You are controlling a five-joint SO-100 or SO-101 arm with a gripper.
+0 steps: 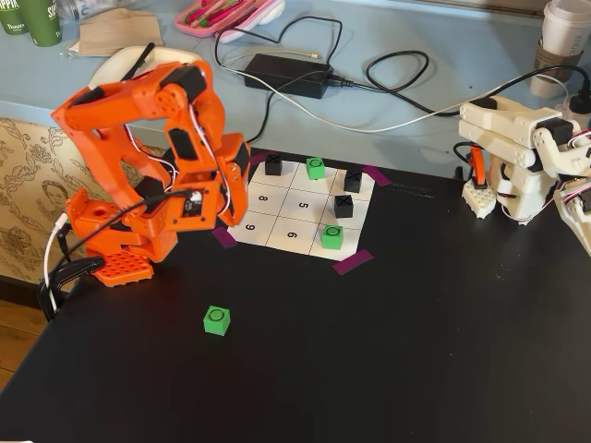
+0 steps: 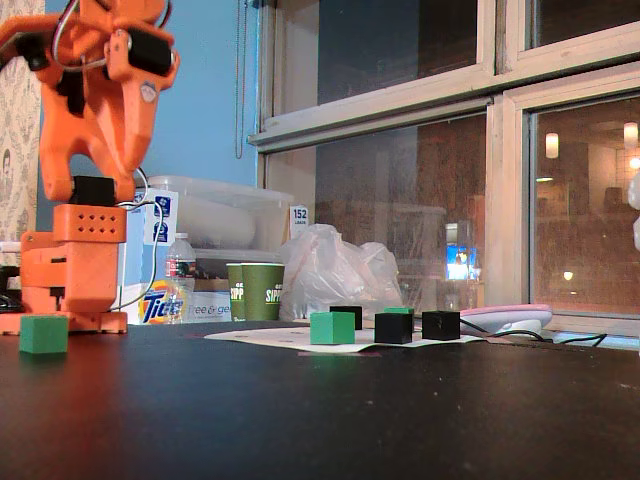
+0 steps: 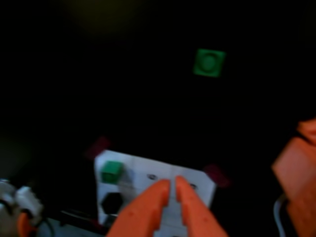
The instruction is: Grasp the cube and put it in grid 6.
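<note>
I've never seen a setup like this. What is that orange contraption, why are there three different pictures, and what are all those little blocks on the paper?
The orange contraption is a small robot arm bolted at the edge of a black table. Its two-finger gripper shows in the wrist view, from a camera riding on the arm; the fingers are nearly together and hold nothing. The other two pictures come from still cameras: one looks down from above, one sits low at table height.

Taped to the table is a white paper sheet with a numbered three-by-three grid, like noughts and crosses. Small black cubes marked X and bright green cubes marked with a ring stand on some cells. One more green ring-marked cube sits alone on the bare table, off the paper. A white robot arm stands idle at the far side.
</note>
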